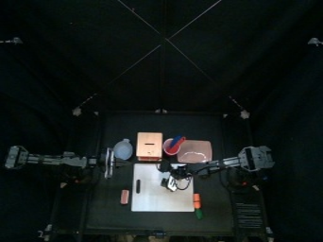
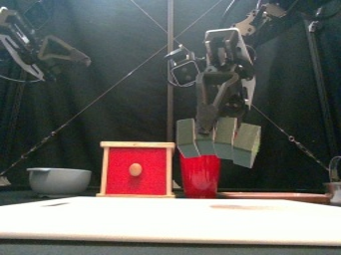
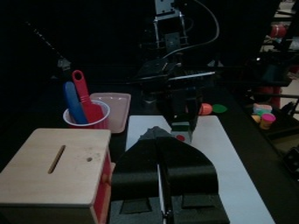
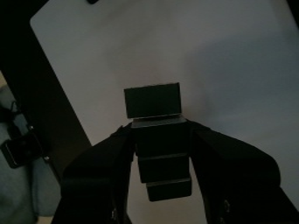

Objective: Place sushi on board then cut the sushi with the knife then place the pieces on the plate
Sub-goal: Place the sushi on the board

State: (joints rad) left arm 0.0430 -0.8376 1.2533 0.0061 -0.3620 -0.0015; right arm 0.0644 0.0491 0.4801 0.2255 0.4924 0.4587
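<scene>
While the right gripper [image 2: 222,115] clamps the sushi [image 2: 220,141] in the air above the board [image 2: 160,221] (clear of its surface, over the middle), the left gripper [image 3: 162,140] rests clenched and empty, well to the left.

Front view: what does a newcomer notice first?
The right gripper, shut on a sushi roll of dark green blocks, hanging in the air above the white board. Behind it on the table stand the wooden box with its red drawer front and the red cup. The left gripper sits at the table's left near the blue-grey bowl.
</scene>
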